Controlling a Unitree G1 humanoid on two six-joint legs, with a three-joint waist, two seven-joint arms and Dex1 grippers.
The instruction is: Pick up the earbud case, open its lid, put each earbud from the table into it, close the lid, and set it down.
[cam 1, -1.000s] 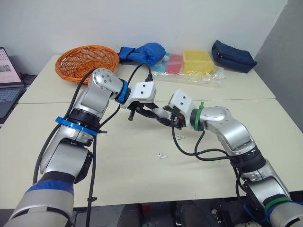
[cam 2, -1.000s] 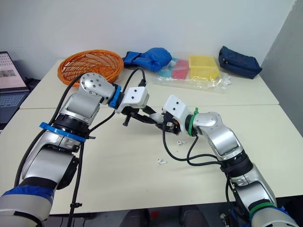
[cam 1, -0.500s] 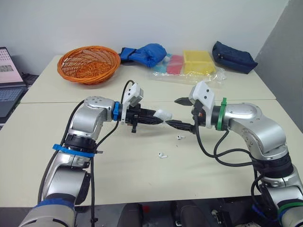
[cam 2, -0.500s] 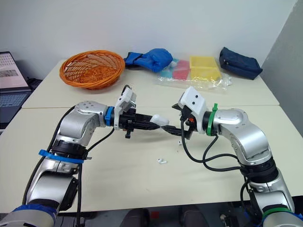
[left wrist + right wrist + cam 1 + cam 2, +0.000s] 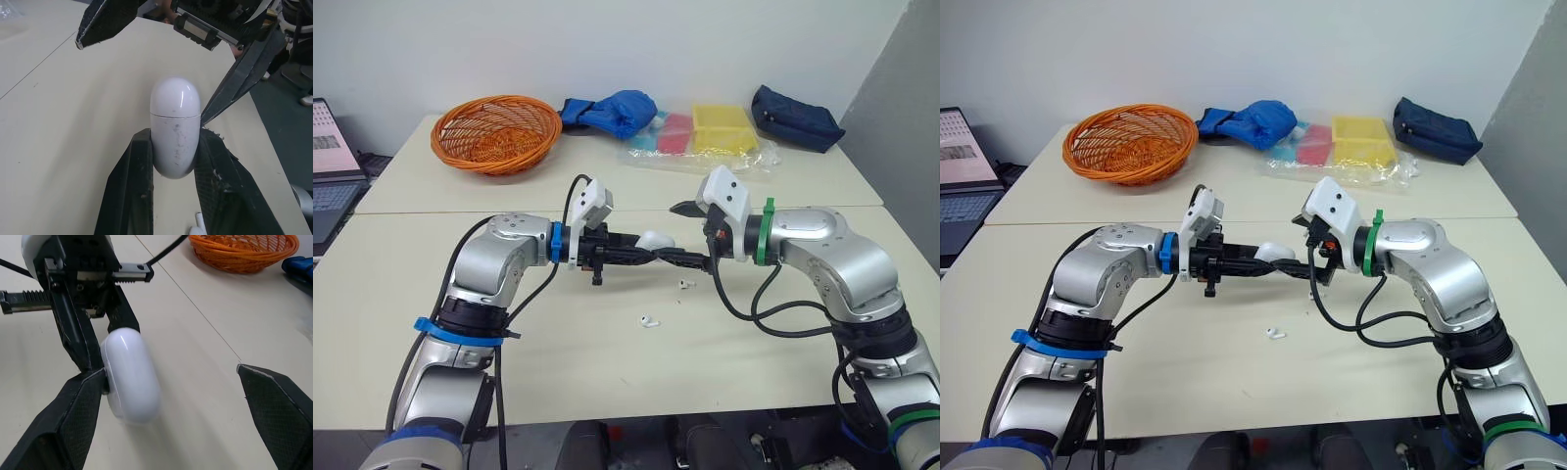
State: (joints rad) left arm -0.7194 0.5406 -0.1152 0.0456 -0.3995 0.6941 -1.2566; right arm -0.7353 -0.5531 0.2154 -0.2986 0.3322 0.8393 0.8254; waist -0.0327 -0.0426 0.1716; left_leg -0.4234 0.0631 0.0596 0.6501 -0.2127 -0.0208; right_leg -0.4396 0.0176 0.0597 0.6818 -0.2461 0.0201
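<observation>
Earbud case (image 5: 174,129) is hanging above the bench (image 5: 607,372), lid shut, with the left gripper (image 5: 646,255) clamping its base. Its long axis is running 9-to-3, lid end pointing at 3 o'clock into the right gripper (image 5: 672,233), whose fingers are standing wide apart. Far earbud (image 5: 684,284) and near earbud (image 5: 649,321) are lying at 5 and 6 o'clock of it; the hinge side is proving hard to make out.

Pale table (image 5: 607,377) with near earbud (image 5: 649,321), far earbud (image 5: 684,284), basket (image 5: 495,130)

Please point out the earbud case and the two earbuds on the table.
Case (image 5: 174,137): left wrist view, body below the lid seam.
Near earbud (image 5: 649,320): left eye view, its middle.
Far earbud (image 5: 684,284): left eye view, its middle.
</observation>
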